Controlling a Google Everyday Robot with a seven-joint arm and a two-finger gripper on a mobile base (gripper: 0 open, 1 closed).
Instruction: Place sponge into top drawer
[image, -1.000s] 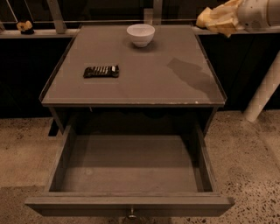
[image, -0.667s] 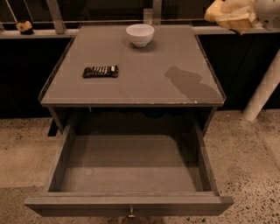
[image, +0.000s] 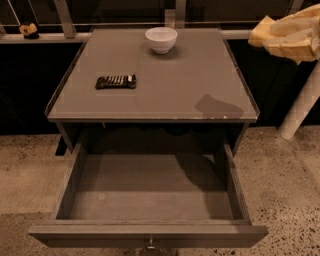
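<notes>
Sponge: we judge that the sponge (image: 262, 34) is the deeper yellow, wavy-edged end of the yellow mass at the upper right of the camera view. It is up in the air, not on the table (image: 200, 75) and not in the drawer.

Gripper: the gripper (image: 286, 36) hangs beside the far right corner of the table, outside its right edge and above the level of the top.

Hand state: it seems to be closed around the sponge. The yellowish fingers (image: 300, 40) and the sponge run together in colour, so we cannot draw the exact line between them. We see nothing else touching it.

Top drawer: the top drawer (image: 150, 234) is pulled fully out below the table front, with its knob (image: 150, 245) at the bottom edge of the view. We see nothing lying in it.

Key relation: from the gripper, the drawer opening lies down and to the left in the view, toward the camera, and well apart. The table top stands between the two heights.

Long axis: the drawer is wide from left to right and shallower from front to back, so the sideways aim is easy and the front-to-back aim needs more care.

Which arm: there is only one arm, so there is no choice.

Next move, as we judge it: bring the sponge forward past the table front edge, then lower it inside the walls and release.

Things to avoid: the bowl (image: 161, 39) and the snack bar (image: 116, 81) sit on the table top, both well to the left of the gripper, and we think they are not in the path.
</notes>
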